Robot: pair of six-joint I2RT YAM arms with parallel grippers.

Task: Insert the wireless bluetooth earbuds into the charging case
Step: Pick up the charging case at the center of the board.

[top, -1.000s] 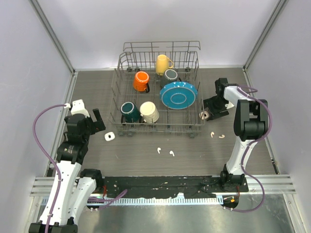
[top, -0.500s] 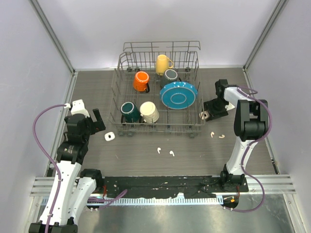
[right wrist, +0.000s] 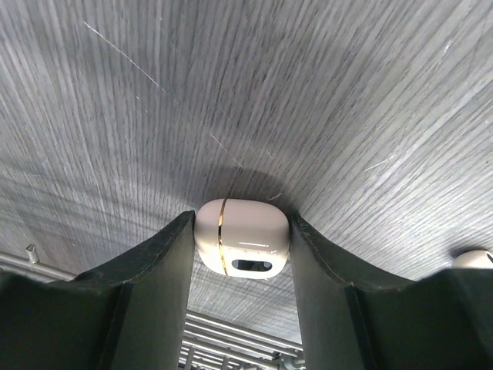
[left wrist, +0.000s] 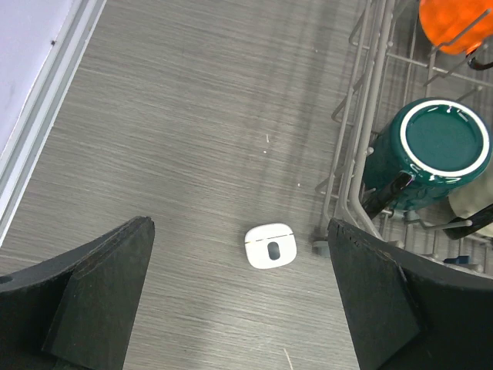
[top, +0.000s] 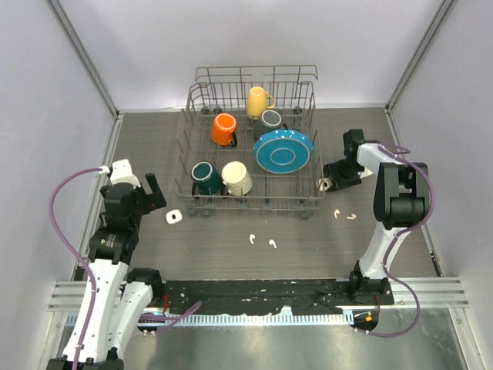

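On the left, hovers with jaws wide over a closed white case (left wrist: 270,246). On the tabletop (top: 146,154) between, leaves earbuds (top: 252,239) lying loose. On the right, clamps jaws on a gold-banded case (right wrist: 243,235) beside the rack (top: 312,202); may squirt it free, gripping that rounded shell.

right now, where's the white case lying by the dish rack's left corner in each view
Top external: white case on the table, off the dish rack's near-left corner.
Left wrist: the case low centre, just left of the rack's foot.
Right wrist: not in it; that one is a second case.
Shared landmark (top, left wrist): the teal mug in the rack.
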